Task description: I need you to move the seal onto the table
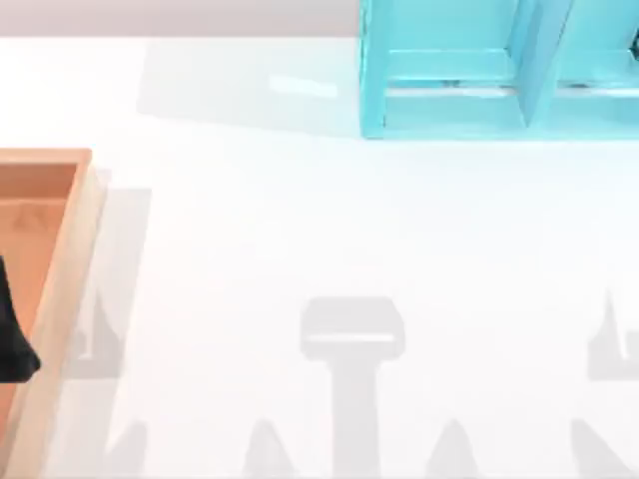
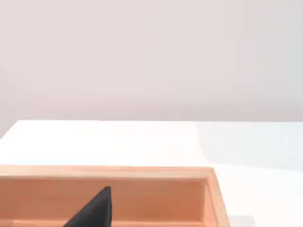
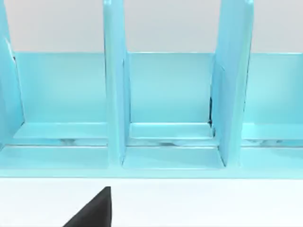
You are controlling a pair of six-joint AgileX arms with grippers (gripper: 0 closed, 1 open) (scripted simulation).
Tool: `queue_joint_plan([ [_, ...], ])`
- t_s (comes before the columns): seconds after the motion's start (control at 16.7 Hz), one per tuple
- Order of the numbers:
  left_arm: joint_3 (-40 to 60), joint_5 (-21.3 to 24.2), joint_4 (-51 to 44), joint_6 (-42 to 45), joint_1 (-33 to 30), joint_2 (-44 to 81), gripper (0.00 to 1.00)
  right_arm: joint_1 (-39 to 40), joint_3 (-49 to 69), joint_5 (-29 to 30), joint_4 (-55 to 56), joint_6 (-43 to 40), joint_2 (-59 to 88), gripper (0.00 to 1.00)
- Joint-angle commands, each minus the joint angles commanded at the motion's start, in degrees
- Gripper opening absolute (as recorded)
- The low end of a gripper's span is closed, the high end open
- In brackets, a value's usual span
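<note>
Left gripper point(image 1: 12, 334) noted at the desk's point(image 1: 300, 230) left edge, over the wooden tray point(image 1: 62, 259). In the left wrist view a dark part of it point(image 2: 94, 212) is seen above the tray's inner wall point(image 2: 156, 198), white desk beyond. Whether it is released or clenched cannot be told.

Right gripper point(image 3: 94, 212) recorded over the desk, facing the open compartments of the light blue shelf unit point(image 3: 165, 90), which stands at the desk's far right point(image 1: 449, 110). Its state cannot be told either.

Where the seal stands cannot be told.
</note>
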Motion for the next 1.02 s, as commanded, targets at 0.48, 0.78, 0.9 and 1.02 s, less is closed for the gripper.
queue_joint_plan([
  [0.48,11.13,0.01,-10.8,3.27,2.94,12.84,1.0,0.0,0.0,0.0,0.0,0.0,0.0,1.0],
  [0.78,29.51,0.04,-28.44,8.57,7.79,36.53,1.0,0.0,0.0,0.0,0.0,0.0,0.0,1.0],
  [0.9,37.71,0.06,-36.33,10.94,9.98,47.36,1.0,0.0,0.0,0.0,0.0,0.0,0.0,1.0],
  [1.02,45.76,0.06,-44.06,13.24,12.13,58.12,1.0,0.0,0.0,0.0,0.0,0.0,0.0,1.0],
])
